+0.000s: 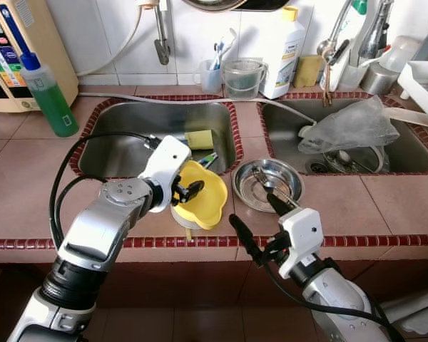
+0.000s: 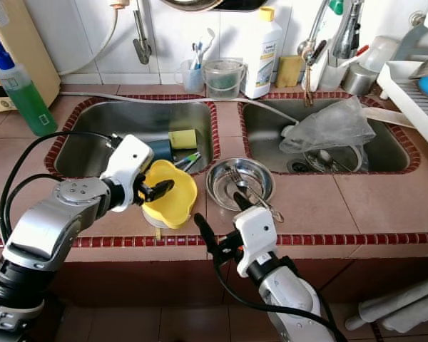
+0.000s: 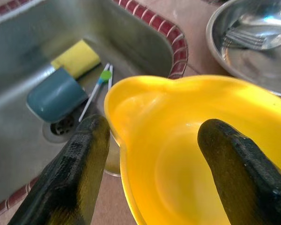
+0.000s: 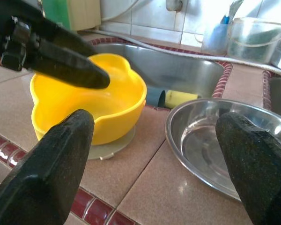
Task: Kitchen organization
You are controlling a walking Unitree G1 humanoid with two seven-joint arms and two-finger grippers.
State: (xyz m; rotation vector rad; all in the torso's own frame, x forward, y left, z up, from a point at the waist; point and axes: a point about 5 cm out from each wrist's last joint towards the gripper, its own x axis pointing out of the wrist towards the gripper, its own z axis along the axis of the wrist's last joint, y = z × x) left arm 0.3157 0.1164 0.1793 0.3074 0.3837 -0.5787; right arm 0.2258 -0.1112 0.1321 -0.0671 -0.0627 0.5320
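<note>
A yellow lobed bowl (image 1: 203,196) sits on a pale round base on the tiled table (image 1: 28,199), near the table's front edge and on the strip between the front rim of the left sink (image 1: 128,135) and the red-tile border. The left claw (image 1: 187,191) hangs over the bowl's left side with its two black fingers (image 3: 79,164) spread apart; in the left wrist view one finger lies outside the rim and the other over the bowl's hollow, and whether either touches the bowl cannot be told.

Just beside the bowl, toward the right, a shallow stainless steel dish (image 1: 278,171) rests on the table between the two sinks, with a fork (image 3: 246,40) lying in it. The right claw (image 1: 260,224) is at the table's front edge before this dish, fingers (image 4: 51,168) wide apart and holding nothing, one reaching up over the dish's near rim and the other pointing over the table toward the bowl.

In the left sink lie a yellow sponge (image 1: 198,139), a blue-grey cup (image 3: 56,96) on its side near the drain, and a toothbrush (image 3: 99,84). The right sink (image 1: 406,149) holds a crumpled clear plastic bag (image 1: 349,127) over some metal ware. Along the back edge stand a green liquid bottle (image 1: 48,96) toward the left corner, a clear plastic cup (image 1: 244,78), a white bottle with a yellow cap (image 1: 285,50) and a small holder with toothbrushes (image 1: 212,71).
</note>
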